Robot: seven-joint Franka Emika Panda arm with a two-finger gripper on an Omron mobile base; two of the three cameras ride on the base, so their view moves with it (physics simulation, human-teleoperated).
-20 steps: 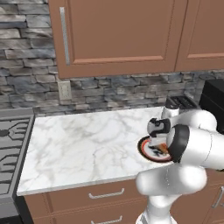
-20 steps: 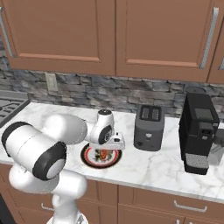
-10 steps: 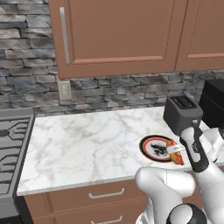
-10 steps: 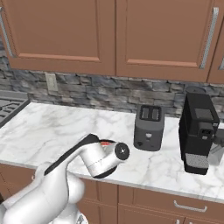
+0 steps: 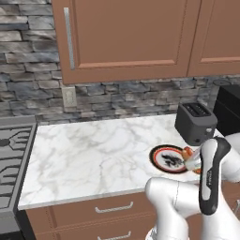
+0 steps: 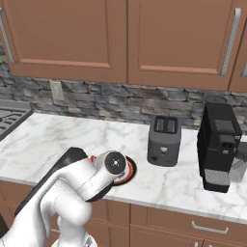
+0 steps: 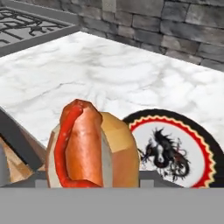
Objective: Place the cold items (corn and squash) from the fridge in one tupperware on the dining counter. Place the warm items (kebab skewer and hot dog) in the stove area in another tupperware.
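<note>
Left base view: I see the hot dog [image 5: 189, 156] lifted beside the plate [image 5: 168, 158] near the surface's [image 5: 93, 154] front right edge. Right base view: arm covers the plate [image 6: 128, 170]. Hand view: fingers partly closed, clamping the hot dog [image 7: 87, 144].

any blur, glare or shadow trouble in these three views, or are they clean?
Hand view: the red-orange hot dog in its tan bun looms large and slightly soft-edged; the black plate with a red-and-yellow ring is cut off by the frame. Left base view: flat, even light, no glare on the white marbled counter. Right base view: sharp, with no visible shadow under the dark grey toaster.
</note>
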